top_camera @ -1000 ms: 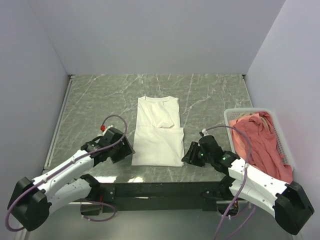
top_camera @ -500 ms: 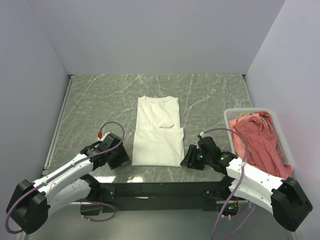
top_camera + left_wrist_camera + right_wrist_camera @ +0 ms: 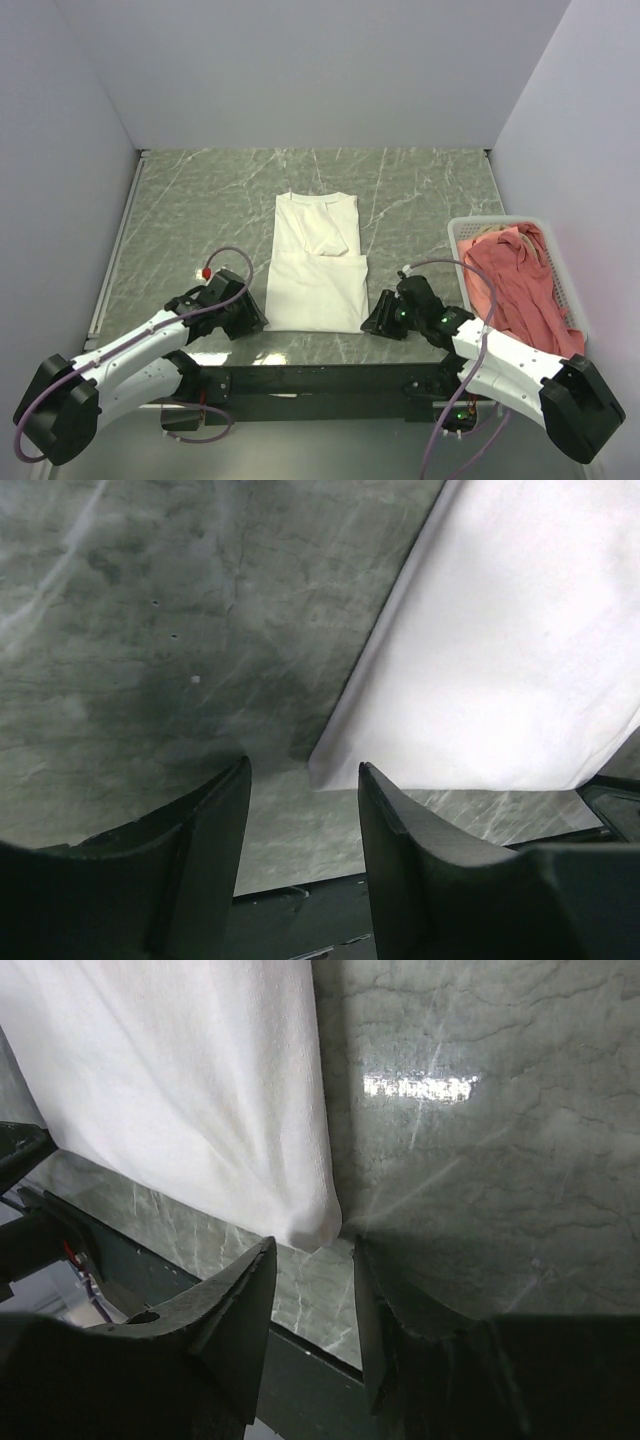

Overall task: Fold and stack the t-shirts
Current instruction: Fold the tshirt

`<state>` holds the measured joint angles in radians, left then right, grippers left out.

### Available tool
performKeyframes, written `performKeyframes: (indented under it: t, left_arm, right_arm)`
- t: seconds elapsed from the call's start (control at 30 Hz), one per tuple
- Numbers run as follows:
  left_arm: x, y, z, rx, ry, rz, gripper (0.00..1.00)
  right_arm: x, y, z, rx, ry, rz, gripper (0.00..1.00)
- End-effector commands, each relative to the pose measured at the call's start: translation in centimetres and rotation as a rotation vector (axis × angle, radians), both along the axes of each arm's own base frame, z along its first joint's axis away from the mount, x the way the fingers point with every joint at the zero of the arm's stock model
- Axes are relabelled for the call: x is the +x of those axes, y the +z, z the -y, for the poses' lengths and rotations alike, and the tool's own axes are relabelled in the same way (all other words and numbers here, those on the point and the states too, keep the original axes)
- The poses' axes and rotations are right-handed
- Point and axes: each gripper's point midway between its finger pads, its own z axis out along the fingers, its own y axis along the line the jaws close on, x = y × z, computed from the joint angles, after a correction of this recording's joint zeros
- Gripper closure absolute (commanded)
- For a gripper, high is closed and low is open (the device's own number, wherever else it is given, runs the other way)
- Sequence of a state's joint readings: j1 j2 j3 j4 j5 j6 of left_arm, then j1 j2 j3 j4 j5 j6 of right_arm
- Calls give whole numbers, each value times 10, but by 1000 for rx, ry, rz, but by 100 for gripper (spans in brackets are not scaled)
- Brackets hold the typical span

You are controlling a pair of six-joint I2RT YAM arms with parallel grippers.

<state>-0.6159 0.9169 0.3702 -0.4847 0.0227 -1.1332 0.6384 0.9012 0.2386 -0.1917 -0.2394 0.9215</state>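
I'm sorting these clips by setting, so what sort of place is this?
Probably a robotics test cell: plain white walls box in a marble-patterned table, a left arm and right arm are mounted at its near edge, and a basket holds pink shirts.

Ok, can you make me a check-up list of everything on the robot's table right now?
Surface: green marbled table, shiny, no spills seen.
Job's things: white t-shirt folded into a long strip in the middle; pink t-shirts heaped in the white basket on the right.
Clutter: nothing seen.
Grippers: left gripper open at the shirt's near left corner; right gripper open at its near right corner; neither holds cloth.
Cables: a lilac cable loops over each wrist, off the shirt.
Surroundings: plain pale walls on three sides.
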Motion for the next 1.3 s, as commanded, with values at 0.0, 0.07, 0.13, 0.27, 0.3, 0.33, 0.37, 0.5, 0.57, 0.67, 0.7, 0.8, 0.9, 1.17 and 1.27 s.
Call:
performKeyframes:
  t: [0.0,0.07,0.13,0.27,0.3,0.33,0.37,0.5,0.57,0.67,0.7,0.8,0.9,1.17,1.27]
  left_arm:
    - [-1,-3,5,-10,-6,-5,47]
    - [0,-3,8,-21,-18,-4,47]
    - [-3,-6,12,-33,-27,-19,48]
    - [-7,-12,13,-20,-34,-38,53]
    - [-9,-14,12,-11,-33,-49,55]
    - [-9,-15,12,-7,-31,-50,56]
    - [-10,-16,13,-9,-34,-58,58]
    - [-6,-12,22,-47,-45,-43,69]
    - [0,-6,29,-73,-54,-20,78]
    - [8,5,37,-100,-64,7,98]
    - [9,8,38,-104,-63,12,99]
    - [11,16,44,-134,-69,21,99]
    - [6,21,42,-144,-68,21,100]
    - [-17,41,40,-178,-98,22,99]
    - [-17,64,40,-185,-103,57,99]
  right_arm:
    - [4,-12,4,-15,-39,0,57]
    - [4,-14,4,-17,-40,-4,58]
    - [5,-14,1,-4,-37,-2,59]
    - [5,-16,0,0,-38,-10,61]
    - [6,-15,-1,4,-38,-8,62]
    - [7,-14,-3,8,-36,-3,62]
    - [7,-14,-3,8,-37,-5,63]
    - [9,-11,-4,15,-36,1,67]
    - [10,-9,-5,18,-35,7,73]
    - [13,-3,-6,21,-29,26,82]
    - [17,3,-8,26,-26,40,86]
    - [17,9,-10,32,-11,49,95]
    - [14,15,-11,46,2,58,100]
    - [-11,28,-7,72,76,35,100]
    - [-12,43,-3,68,79,65,100]
